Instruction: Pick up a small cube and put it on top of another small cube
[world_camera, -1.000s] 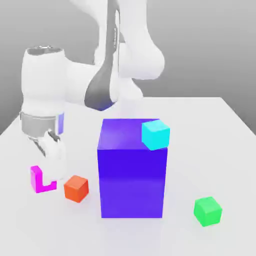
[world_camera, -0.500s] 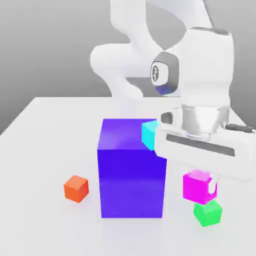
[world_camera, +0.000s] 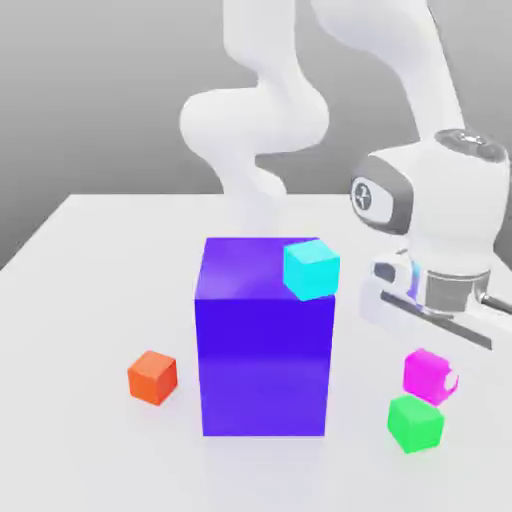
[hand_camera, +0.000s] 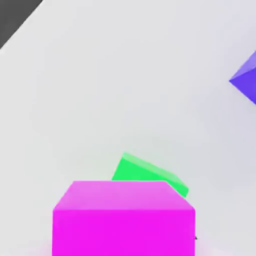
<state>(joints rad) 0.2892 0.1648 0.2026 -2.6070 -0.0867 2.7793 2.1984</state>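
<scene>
Exterior view: four small cubes, one block (world_camera: 264, 350); tool (world_camera: 440, 350) grips magenta cube (world_camera: 429, 376), green cube (world_camera: 415, 423) nearby.

Swung with the arm (world_camera: 455, 205) from the exterior view's left to its right, bringing the magenta cube (world_camera: 427, 376) near the green cube (world_camera: 415, 424). Since half a second ago, shifted a little more right, perhaps also lower. Uncovered again: the cyan cube (world_camera: 311, 270).
</scene>
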